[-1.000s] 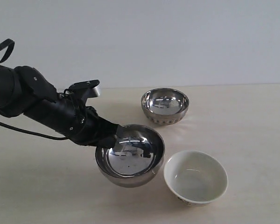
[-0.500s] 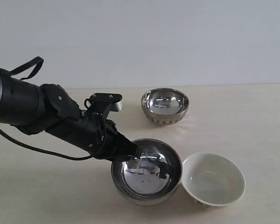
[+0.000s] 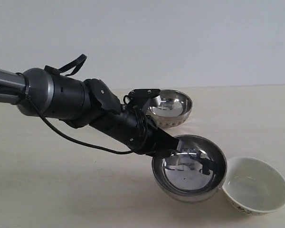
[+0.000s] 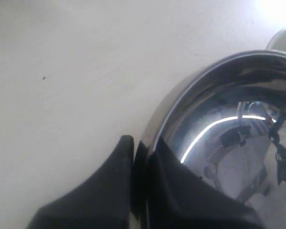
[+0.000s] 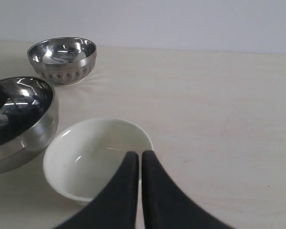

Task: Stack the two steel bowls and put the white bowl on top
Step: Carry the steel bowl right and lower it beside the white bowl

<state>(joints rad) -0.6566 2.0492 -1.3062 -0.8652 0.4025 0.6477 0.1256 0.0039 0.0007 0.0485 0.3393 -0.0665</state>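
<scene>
My left gripper [image 3: 169,151] [image 4: 140,143] is shut on the back-left rim of the smooth steel bowl [image 3: 190,168] [image 4: 229,119], one finger inside and one outside. That bowl sits low over the table at front centre, tilted, its right side against the white bowl [image 3: 255,192]. The ribbed steel bowl [image 3: 170,108] [image 5: 63,58] stands alone farther back, partly behind the left arm. In the right wrist view my right gripper [image 5: 139,155] is shut and empty, its tips over the white bowl's [image 5: 93,152] near rim. The smooth steel bowl [image 5: 19,114] lies beside it.
The pale table [image 3: 47,190] runs back to a plain white wall [image 3: 180,38]. The left arm [image 3: 61,97] with its cable reaches across from the left edge. The right arm does not show in the exterior view.
The left arm has swung right with the smooth steel bowl in its grip. The white bowl has slid right ahead of it, toward the frame's right edge.
</scene>
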